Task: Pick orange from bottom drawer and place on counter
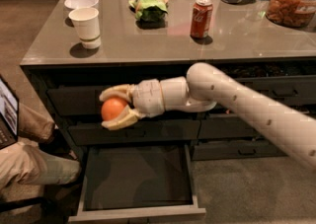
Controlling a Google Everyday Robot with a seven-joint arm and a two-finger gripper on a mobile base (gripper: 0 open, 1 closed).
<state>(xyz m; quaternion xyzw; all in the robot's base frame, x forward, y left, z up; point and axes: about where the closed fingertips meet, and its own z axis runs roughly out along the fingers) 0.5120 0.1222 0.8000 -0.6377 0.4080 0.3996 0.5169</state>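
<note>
The pincer (106,110) gripped the orange (114,109) — held above the open bottom drawer (138,213), just under the desk (148,40) edge. Pick looked done — lifting and setting it on top remained.

Bright-orange orange (113,109) in cream fingers (117,92) above dark-grey bottom drawer (138,181), grey-brown counter (148,40), seemingly green packet (148,7)

Overhead light glares pale on the counter (163,45); the paper cup (85,26) throws a short shadow. My gripper (107,111), left of centre, clasps the orange (114,109), lit against dim drawer fronts (74,100).
</note>
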